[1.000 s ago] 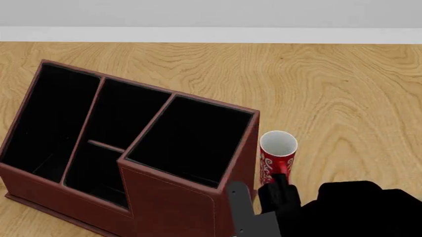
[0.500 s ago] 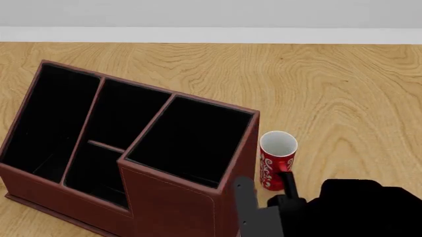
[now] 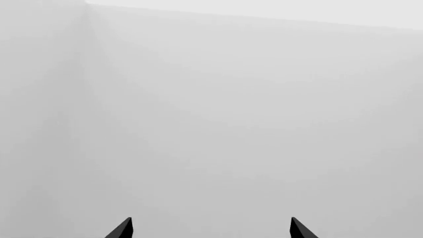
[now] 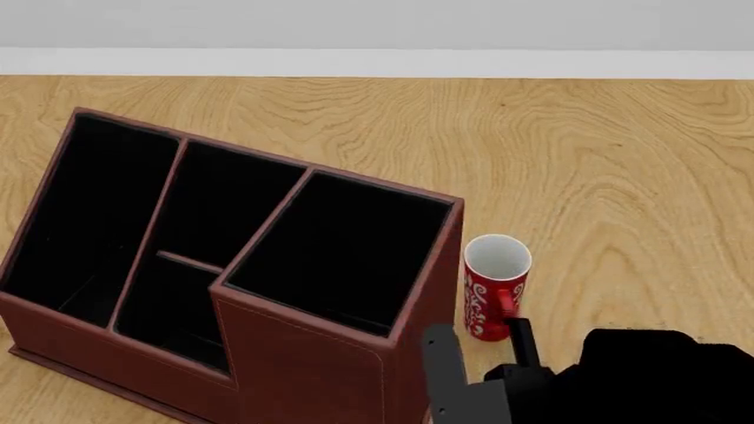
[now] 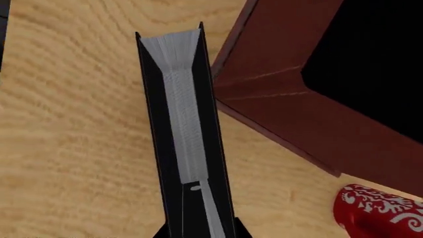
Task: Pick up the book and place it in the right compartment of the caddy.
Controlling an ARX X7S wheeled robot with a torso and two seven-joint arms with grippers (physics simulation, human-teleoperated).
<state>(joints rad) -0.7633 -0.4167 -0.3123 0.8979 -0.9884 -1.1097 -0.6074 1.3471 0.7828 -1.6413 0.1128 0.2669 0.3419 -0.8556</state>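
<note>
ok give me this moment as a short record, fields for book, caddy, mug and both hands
book: black cover, white page edges, between the right hand's fingers, outside the caddy
caddy: reddish-brown, black-lined; right compartment empty
mug: red and white, upright on the wooden table beside the caddy's right wall
right hand: shut on the book
left hand: open, empty, facing a blank wall

Right hand [image 4: 478,371] lower, nearer the frame's bottom.

Light wood-grain counter [image 4: 589,159], running back to a pale wall. Carries the reddish-brown caddy [image 4: 306,371] at the left and, just beside its right wall, an upright red mug [image 4: 493,287] with white lettering and white inside.
</note>
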